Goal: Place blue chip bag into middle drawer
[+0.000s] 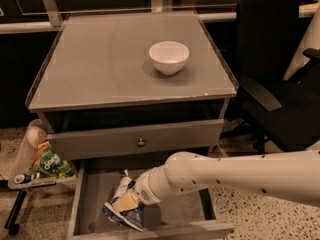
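Gripper (126, 203): I see it low inside the open middle drawer (79, 199), pinching the blue chip bag (120, 215) | bag: tilted, front-left of the drawer, lower end near the floor | white bowl (169, 57): on the cabinet top (100, 69) | green snack bag (50, 163): outside, left of the drawer.
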Controlling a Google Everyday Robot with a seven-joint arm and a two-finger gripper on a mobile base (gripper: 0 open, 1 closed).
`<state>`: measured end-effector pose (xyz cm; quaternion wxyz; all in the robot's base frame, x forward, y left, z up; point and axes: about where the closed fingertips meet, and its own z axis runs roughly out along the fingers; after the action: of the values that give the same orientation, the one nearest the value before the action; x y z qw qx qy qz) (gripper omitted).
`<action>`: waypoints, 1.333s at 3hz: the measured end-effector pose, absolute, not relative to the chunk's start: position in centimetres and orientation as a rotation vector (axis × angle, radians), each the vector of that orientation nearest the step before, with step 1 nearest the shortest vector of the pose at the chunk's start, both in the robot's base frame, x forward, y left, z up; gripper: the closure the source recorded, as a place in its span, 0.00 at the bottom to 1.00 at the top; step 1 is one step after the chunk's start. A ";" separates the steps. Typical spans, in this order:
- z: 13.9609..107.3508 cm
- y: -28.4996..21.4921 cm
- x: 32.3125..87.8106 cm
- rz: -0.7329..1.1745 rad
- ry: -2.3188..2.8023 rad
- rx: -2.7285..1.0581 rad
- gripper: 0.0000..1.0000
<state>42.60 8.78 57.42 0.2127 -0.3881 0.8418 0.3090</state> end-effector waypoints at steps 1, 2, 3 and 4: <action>53.3 9.0 45.5 0.901 2.301 -1.008 1.00; 49.7 9.3 48.0 0.926 2.279 -0.944 1.00; 47.1 10.0 49.6 0.952 2.261 -0.909 1.00; 46.7 10.1 49.5 0.963 2.266 -0.903 0.81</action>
<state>49.46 10.12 46.66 0.2566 -0.3327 0.8352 0.3548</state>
